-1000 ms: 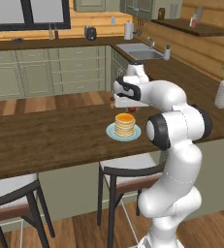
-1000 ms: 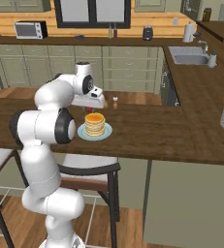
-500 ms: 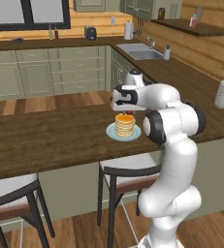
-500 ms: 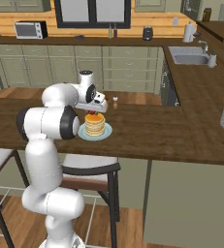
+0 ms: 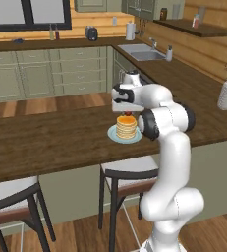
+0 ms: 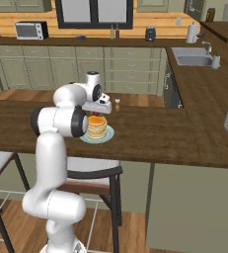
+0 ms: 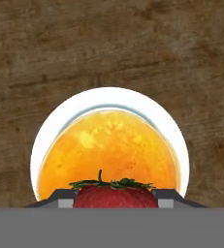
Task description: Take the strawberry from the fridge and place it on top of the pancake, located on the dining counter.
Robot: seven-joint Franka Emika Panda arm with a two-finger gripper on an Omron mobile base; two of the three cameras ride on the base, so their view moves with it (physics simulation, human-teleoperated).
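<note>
Jaws clamped on strawberry (image 7: 115, 194), poised over pancake (image 7: 107, 151) — at its 6 o'clock edge; risk: berry rolls off onto desk (image 7: 108, 43).

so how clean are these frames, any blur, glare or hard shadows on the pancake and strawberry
Hand view: sharp and evenly lit, the strawberry crisp between the end effector fingertips, the pancake showing mottled bright patches, the white plate rim nearly blown out. Left base view: soft and low in detail, the pancake small, no hard shadows. Right base view: similar softness, flat lighting on the dining counter.
</note>
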